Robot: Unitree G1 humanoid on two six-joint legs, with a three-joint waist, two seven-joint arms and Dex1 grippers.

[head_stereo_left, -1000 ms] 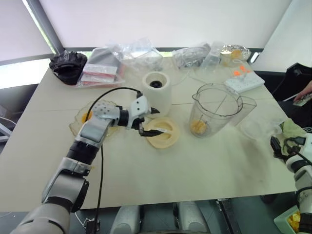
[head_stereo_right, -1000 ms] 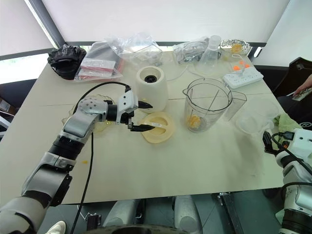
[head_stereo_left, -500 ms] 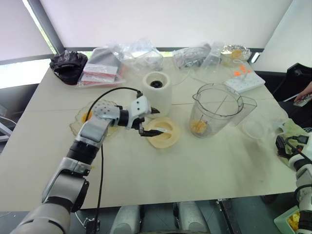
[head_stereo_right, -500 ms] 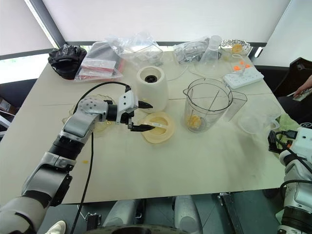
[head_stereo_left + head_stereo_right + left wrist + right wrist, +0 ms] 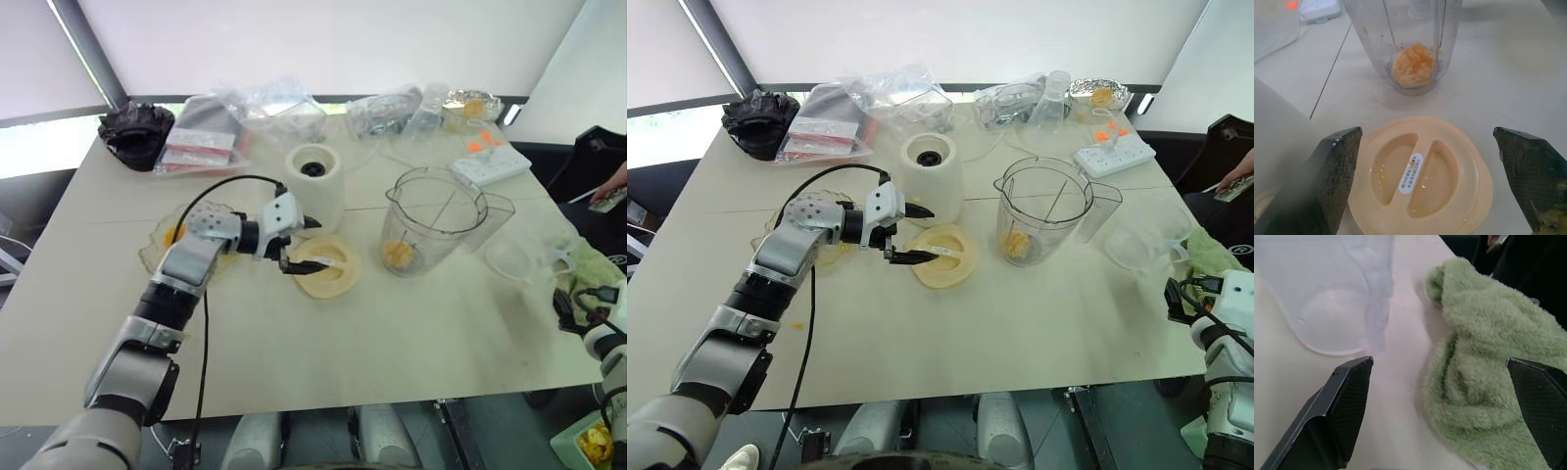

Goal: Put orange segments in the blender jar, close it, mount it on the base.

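Orange segments point(image 5: 398, 253) already sit at the bottom of the blender jar point(image 5: 435, 230), right of centre in the head view, with the white base point(image 5: 315, 186) standing just left of it. Left of centre, the left gripper point(image 5: 296, 245) hangs with its fingers spread wide and empty, poised over the left edge of the cream lid point(image 5: 327, 265), which lies flat between claw and jar. At the far right edge, the right gripper point(image 5: 1442, 416), equally wide, points at a green cloth point(image 5: 1484, 382), leaving the left arm better placed for closing.

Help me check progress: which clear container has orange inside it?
The tall blender jar with the handle holds orange segments at its bottom; the shallow clear dish beside it sits empty.
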